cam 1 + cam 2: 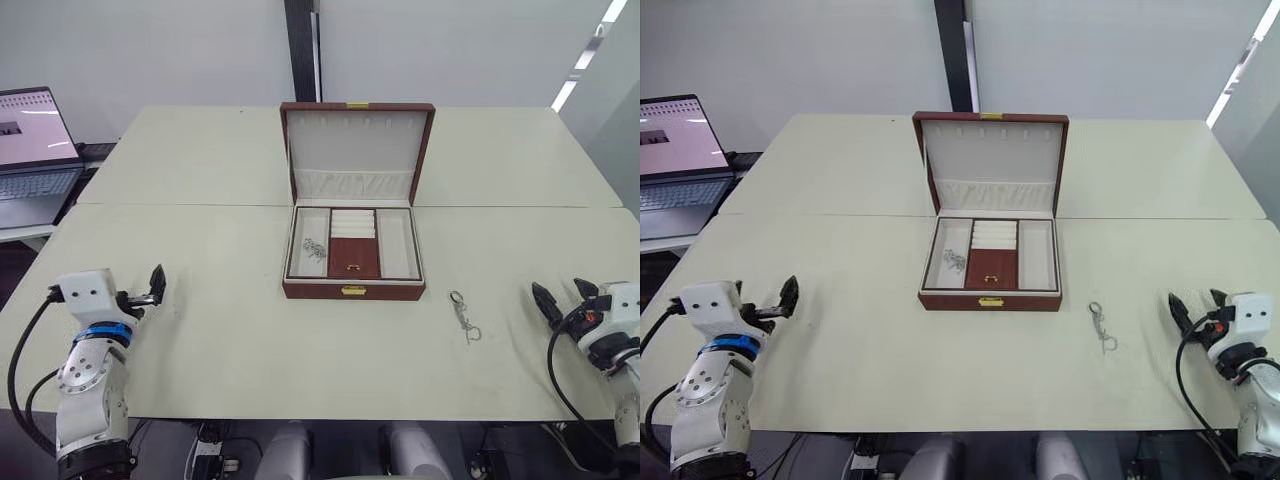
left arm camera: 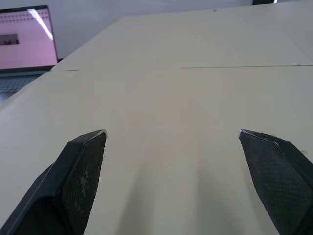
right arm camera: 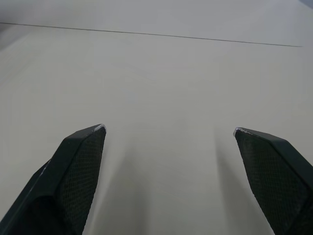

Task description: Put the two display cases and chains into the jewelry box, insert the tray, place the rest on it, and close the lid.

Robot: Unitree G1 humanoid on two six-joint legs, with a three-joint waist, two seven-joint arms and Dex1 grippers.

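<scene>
A chain point(image 1: 464, 316) is lying right of centre, between the jewelry box point(image 1: 353, 291) and the spread-fingered right gripper point(image 1: 558, 303); the left gripper point(image 1: 150, 287) is gaping too.

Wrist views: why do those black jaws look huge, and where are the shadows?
Left wrist view: the camera sits right behind the open left gripper, so it looms; faint streaks shade the table. Right wrist view: same for the right gripper.

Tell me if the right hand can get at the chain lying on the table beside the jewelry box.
Probably yes. The chain lies alone on the bare table, right of the jewelry box, with nothing between it and the right hand, which is open and empty near the table's right edge.
</scene>
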